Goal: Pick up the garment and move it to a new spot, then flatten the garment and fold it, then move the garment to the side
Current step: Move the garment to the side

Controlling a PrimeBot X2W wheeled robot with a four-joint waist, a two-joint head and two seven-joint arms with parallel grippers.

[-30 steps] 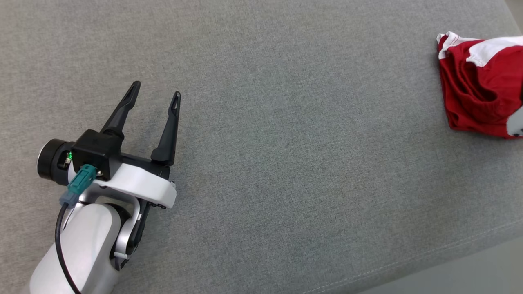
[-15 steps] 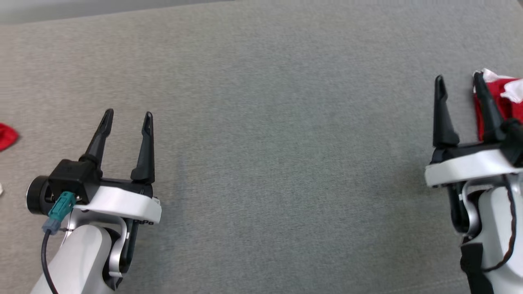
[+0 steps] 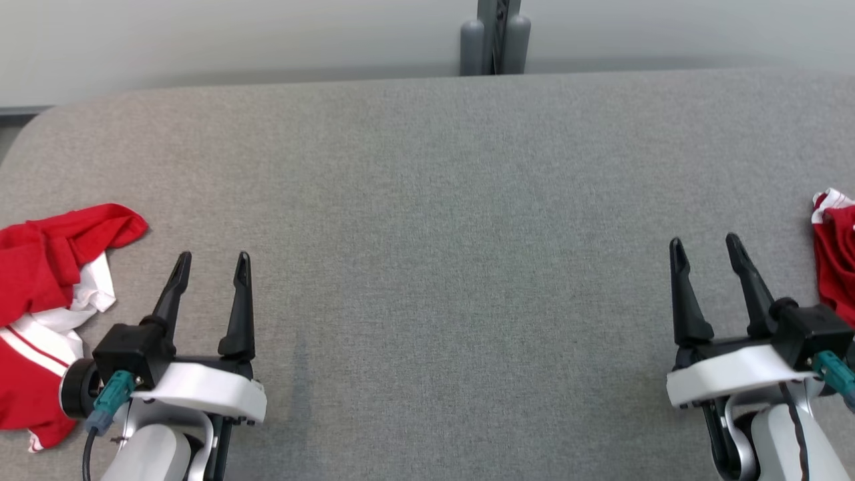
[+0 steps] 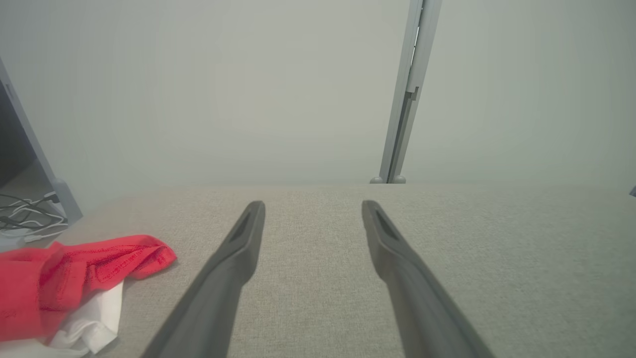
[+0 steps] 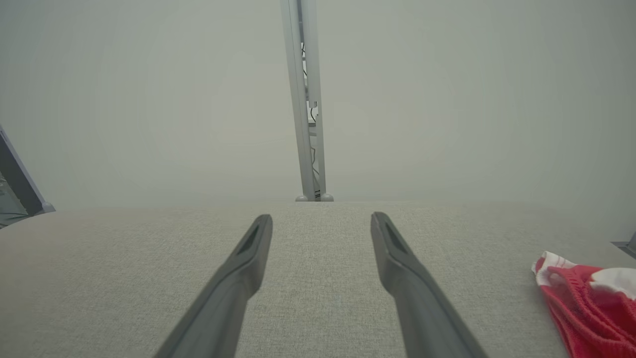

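My left pincer, at 7 o'clock, and my right pincer, at 5, both stand open and empty over the grey desk. A crumpled red-and-white garment lies at 9 o'clock, just beside my left pincer. Another red garment lies at 3 o'clock.

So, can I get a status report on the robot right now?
Left end effector open, empty. Right end effector open, empty. Crumpled red-and-white garment left of the left one, untouched; second red garment at far right. Nothing in the way.
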